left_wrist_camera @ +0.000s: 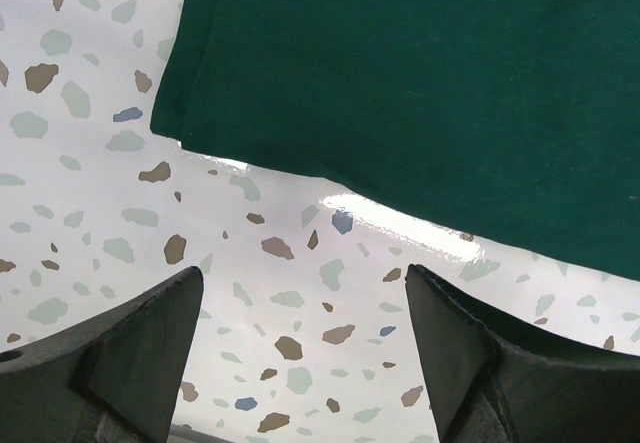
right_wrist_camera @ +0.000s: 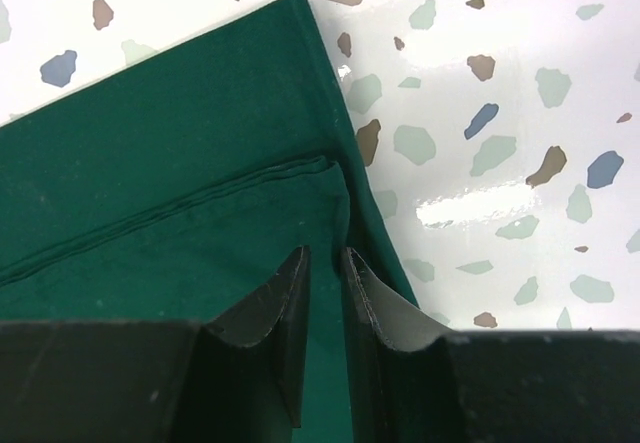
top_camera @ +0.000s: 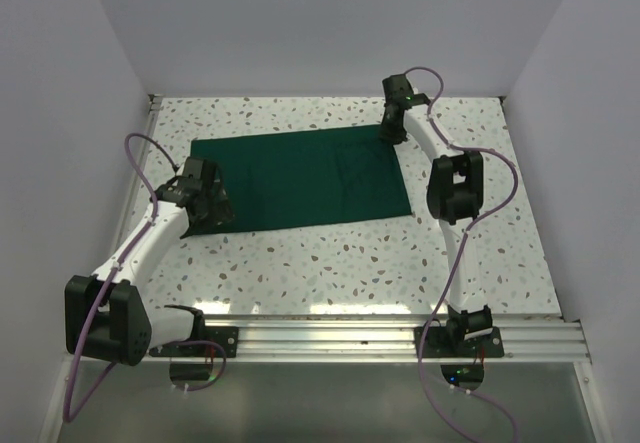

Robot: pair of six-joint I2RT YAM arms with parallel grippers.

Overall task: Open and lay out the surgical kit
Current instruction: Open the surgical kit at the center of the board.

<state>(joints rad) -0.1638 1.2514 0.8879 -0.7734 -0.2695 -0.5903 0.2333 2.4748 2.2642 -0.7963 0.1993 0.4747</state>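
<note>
The left gripper [top_camera: 205, 208] hangs low over the table [top_camera: 350, 263] with its fingers [left_wrist_camera: 140, 363] wide apart and nothing between them. Only bare speckled surface lies under the gap. The cloth [left_wrist_camera: 420, 83] starts just ahead of the fingertips, with its near corner ahead of the left finger and its hem running off ahead to the right. It is not touching either finger.

From above, the cloth [top_camera: 300, 178] lies flat as a folded rectangle between the two tools. No tray or instrument shows anywhere; whether they sit inside the folds cannot be told.

The right gripper [top_camera: 393, 128] is at the cloth's far right corner. In its wrist view the fingers stand almost together, with a thin strip of green running into the slit between them. They look clamped on the edge of the upper fold [right_wrist_camera: 200, 223], whose corner ends just ahead of the tips. The bottom layer spreads beyond it, ahead and to the right.

The step in hand looks like peeling that upper fold open. To do it well, the right tool should lift only enough to clear the lower layer, then carry the fold away from the stack in a low arc so the cloth does not drag. The left gripper would do best to close on or press the near corner ahead of it, anchoring the wrap while the other side opens.
</note>
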